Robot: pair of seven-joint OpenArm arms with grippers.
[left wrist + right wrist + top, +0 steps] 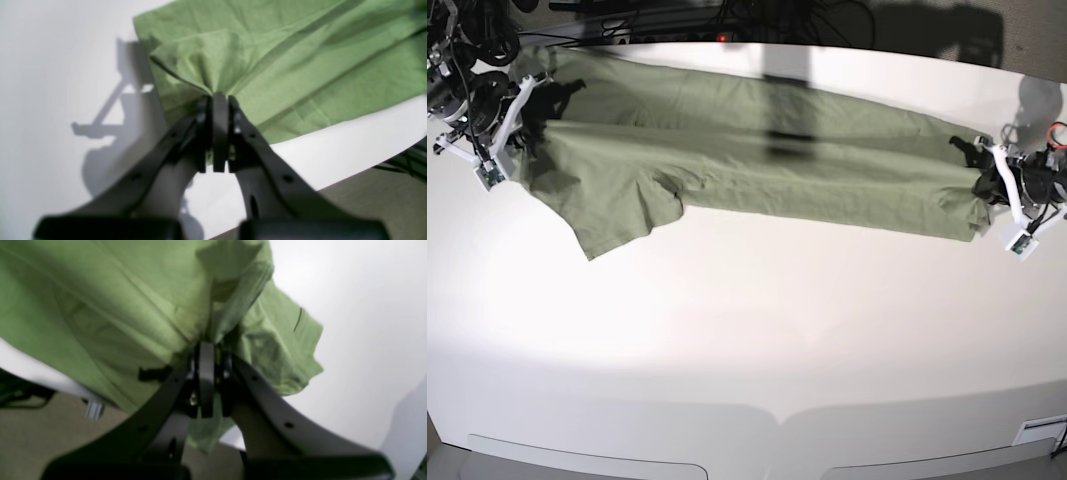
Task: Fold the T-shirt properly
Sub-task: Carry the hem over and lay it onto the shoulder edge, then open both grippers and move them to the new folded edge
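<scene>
Right now the big white table [747, 340] has the green T-shirt [757, 165] lying long and stretched out near its far edge, with one sleeve [617, 215] flopping toward the front. At one end the left gripper [220, 100] is pinched tight on a bunch of the cloth. At the other end the right gripper [208, 346] is pinched tight on the shirt too.
</scene>
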